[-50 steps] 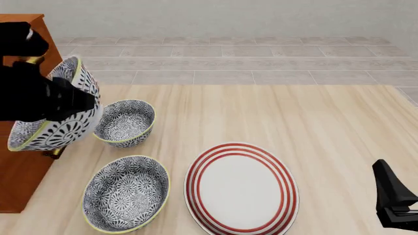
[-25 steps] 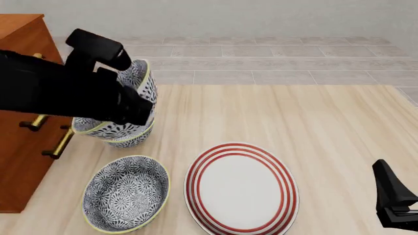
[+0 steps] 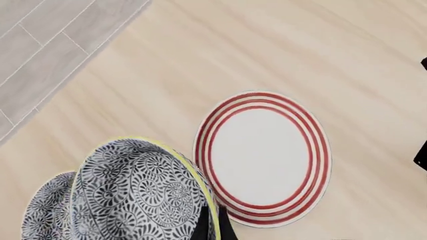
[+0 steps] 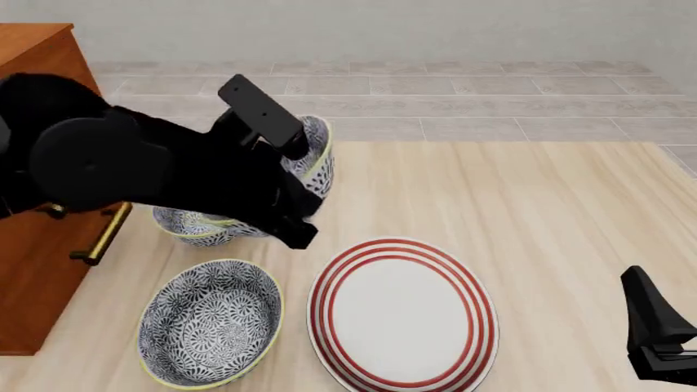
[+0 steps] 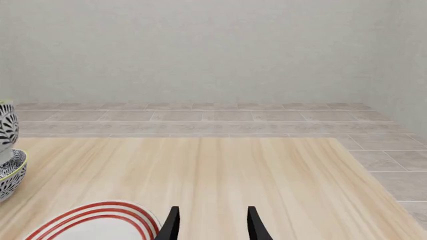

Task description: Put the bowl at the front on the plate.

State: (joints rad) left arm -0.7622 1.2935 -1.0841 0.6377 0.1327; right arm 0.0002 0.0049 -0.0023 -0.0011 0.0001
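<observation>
The bowl nearest the table's front edge rests upright on the table, just left of the red-ringed plate. My left gripper is shut on the rim of a look-alike bowl. It holds that bowl tilted in the air, above a third bowl at the back and left of the plate's far edge. The plate is bare. My right gripper stands open at the front right, holding nothing.
A wooden cabinet with brass handles stands along the left edge of the table. The left arm's black bulk hides most of the back bowl. The table's far edge borders grey floor tiles.
The left arm has swung to the right with the tilted bowl, from beside the cabinet to over the back bowl, closer to the plate. The right arm has not moved.
</observation>
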